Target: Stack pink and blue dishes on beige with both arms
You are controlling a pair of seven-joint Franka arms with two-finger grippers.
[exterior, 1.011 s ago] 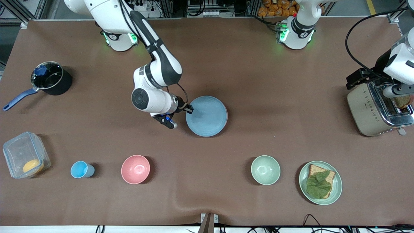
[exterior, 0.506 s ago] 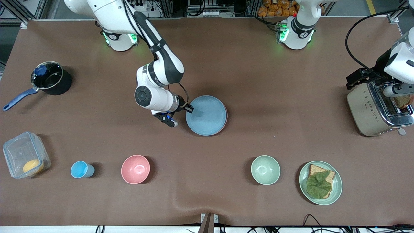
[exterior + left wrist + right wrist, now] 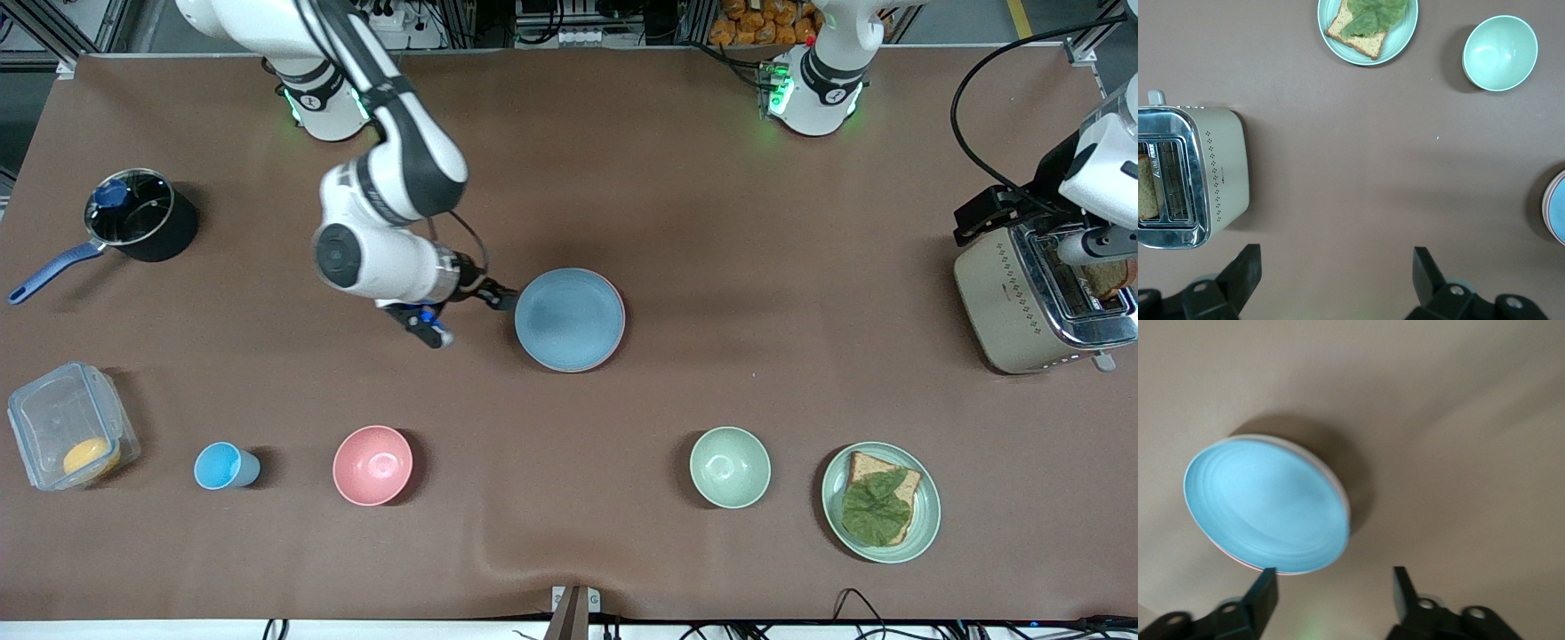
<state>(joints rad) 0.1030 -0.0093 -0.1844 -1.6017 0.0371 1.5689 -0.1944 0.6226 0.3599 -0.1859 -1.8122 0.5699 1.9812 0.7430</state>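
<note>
1. The blue plate (image 3: 570, 318) lies flat near the middle of the surface (image 3: 711, 222), topping a stack; a thin pink rim (image 3: 620, 331) shows under its edge, so the pink plate sits beneath. The beige plate's rim can be seen at the bottom.
2. The right pincer (image 3: 500, 300) is just beside the stack's rim, toward the right arm's end, fingers apart and holding nothing; the right wrist view shows the plate clear of both fingers (image 3: 1263, 593).
3. The stacking looks complete; any coming move is a retreat away from the plate.
4. The left pincer (image 3: 1335, 277) waits over bare surface beside the toaster (image 3: 1036, 298), fingers spread and empty, well apart from the stack.
</note>
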